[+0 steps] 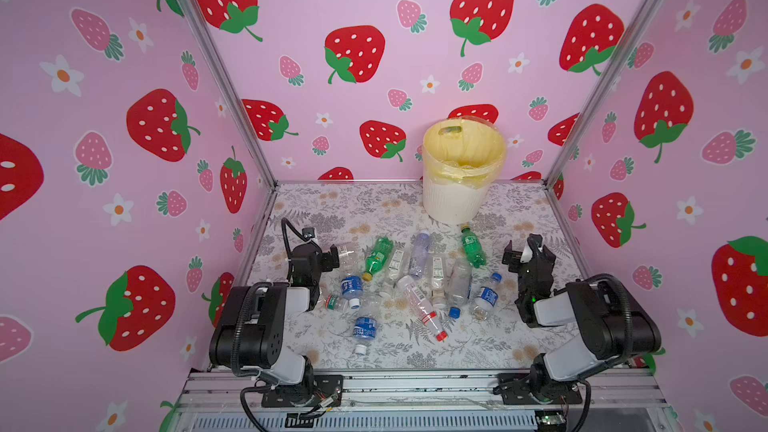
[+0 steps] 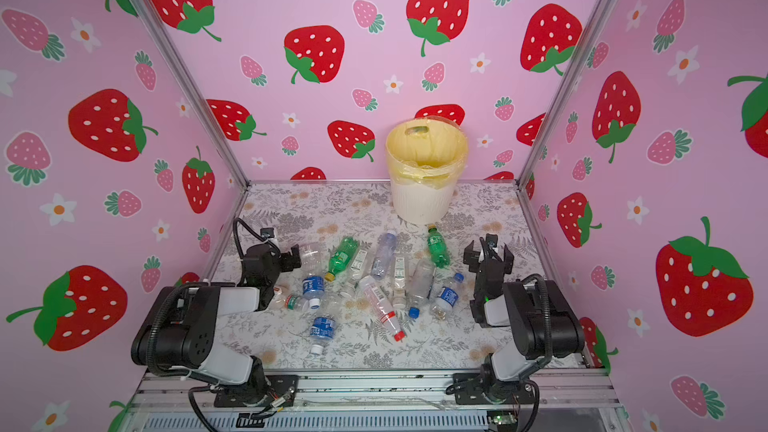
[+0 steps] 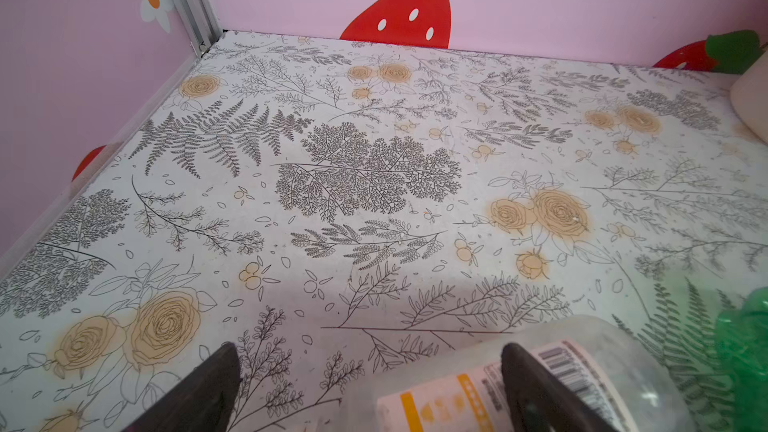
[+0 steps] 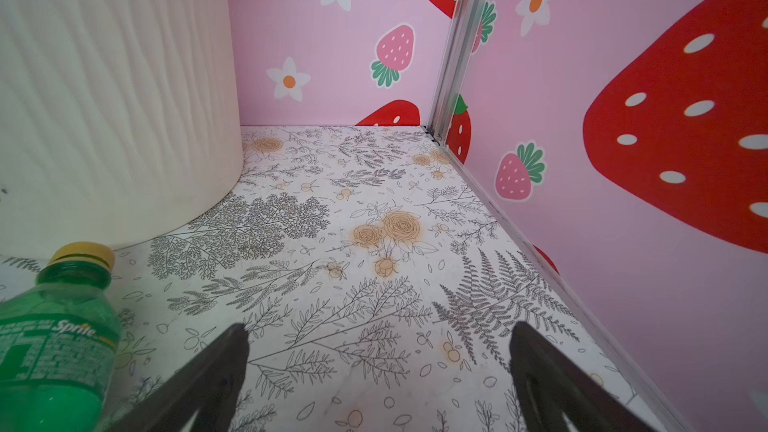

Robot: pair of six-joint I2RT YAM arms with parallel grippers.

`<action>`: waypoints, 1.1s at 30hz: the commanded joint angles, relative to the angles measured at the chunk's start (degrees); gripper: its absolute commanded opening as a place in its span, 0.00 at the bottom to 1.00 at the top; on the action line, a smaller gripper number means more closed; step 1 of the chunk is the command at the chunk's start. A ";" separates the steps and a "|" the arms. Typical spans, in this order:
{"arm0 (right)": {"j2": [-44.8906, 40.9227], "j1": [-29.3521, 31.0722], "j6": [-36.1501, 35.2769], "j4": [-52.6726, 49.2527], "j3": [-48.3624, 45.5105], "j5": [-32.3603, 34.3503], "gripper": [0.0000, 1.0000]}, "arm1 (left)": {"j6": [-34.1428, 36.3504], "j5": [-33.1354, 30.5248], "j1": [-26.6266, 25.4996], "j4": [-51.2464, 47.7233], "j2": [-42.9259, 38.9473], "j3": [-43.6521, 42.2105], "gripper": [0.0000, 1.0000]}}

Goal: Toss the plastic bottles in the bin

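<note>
The bin (image 1: 457, 201) stands at the back of the table, lined with a yellow bag. Several plastic bottles lie scattered mid-table in both top views: a green one (image 1: 473, 248) just in front of the bin, another green one (image 1: 377, 258), blue-labelled ones (image 1: 365, 328) and a red-capped one (image 1: 426, 309). My left gripper (image 3: 370, 349) is open, low over the table. A clear, white-labelled bottle (image 3: 436, 401) lies partly between its fingers, ungripped. My right gripper (image 4: 379, 328) is open and empty, with the green bottle (image 4: 54, 338) off to one side and the bin (image 4: 112, 97) beyond it.
Pink strawberry walls with aluminium posts (image 1: 232, 89) close in the table on three sides. A metal rail (image 1: 415, 388) with both arm bases runs along the front. In a top view the left gripper (image 2: 296, 258) and right gripper (image 2: 488, 250) flank the bottle pile.
</note>
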 commanded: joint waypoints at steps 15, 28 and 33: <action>-0.02 -0.32 -0.37 1.17 0.24 -0.01 0.99 | 0.41 0.34 0.25 0.59 0.45 1.37 0.99; -0.02 -0.29 -0.41 1.15 0.28 -0.07 0.99 | 0.42 0.51 0.30 0.33 0.56 1.55 0.99; -0.08 -0.32 -0.44 1.69 -0.05 0.08 0.99 | 0.52 0.60 0.30 0.61 0.42 1.33 0.99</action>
